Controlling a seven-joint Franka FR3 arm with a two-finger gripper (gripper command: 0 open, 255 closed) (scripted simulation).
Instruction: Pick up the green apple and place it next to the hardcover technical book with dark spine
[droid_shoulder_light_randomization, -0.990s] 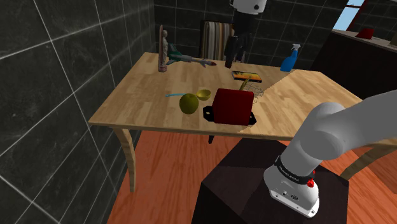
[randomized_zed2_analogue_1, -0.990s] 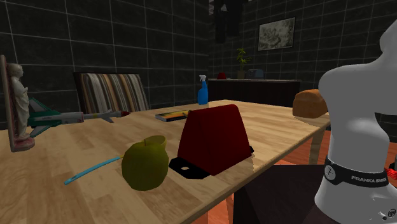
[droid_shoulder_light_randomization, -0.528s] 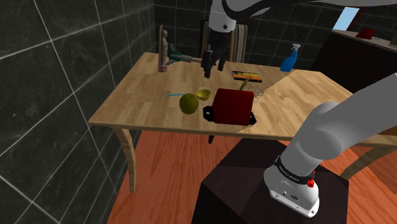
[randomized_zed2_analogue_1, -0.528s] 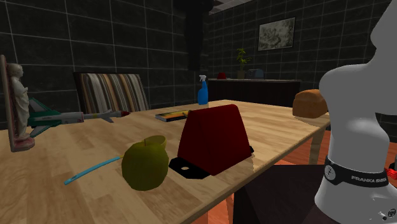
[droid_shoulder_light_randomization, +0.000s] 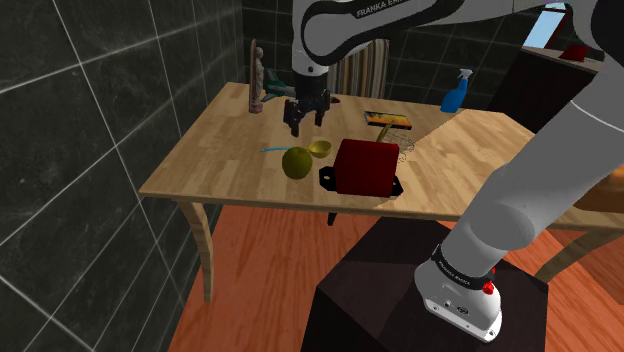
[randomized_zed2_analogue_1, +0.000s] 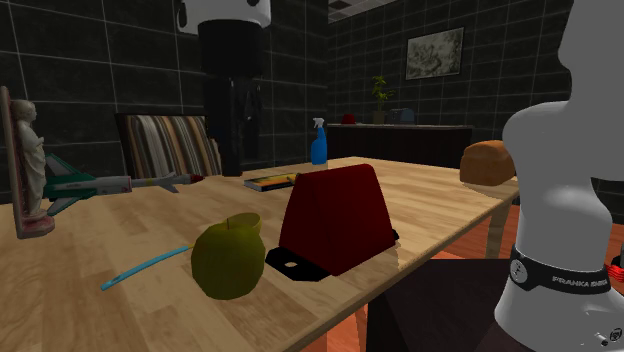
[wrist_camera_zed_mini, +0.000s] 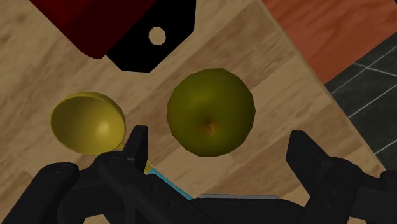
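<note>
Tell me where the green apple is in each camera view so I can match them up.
Shoulder view: green apple near the table's front edge, left of the dark red block.
Second exterior view: foreground, left of that block.
Wrist view: just ahead of the open pincer, beside the block's black base.
Shared landmark: the dark red block.

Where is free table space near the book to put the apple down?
In the shoulder view, the wooden table is bare right of the flat book, up to the blue spray bottle. Crowded around the green apple, close to the yellow spoon and dark red box.
</note>
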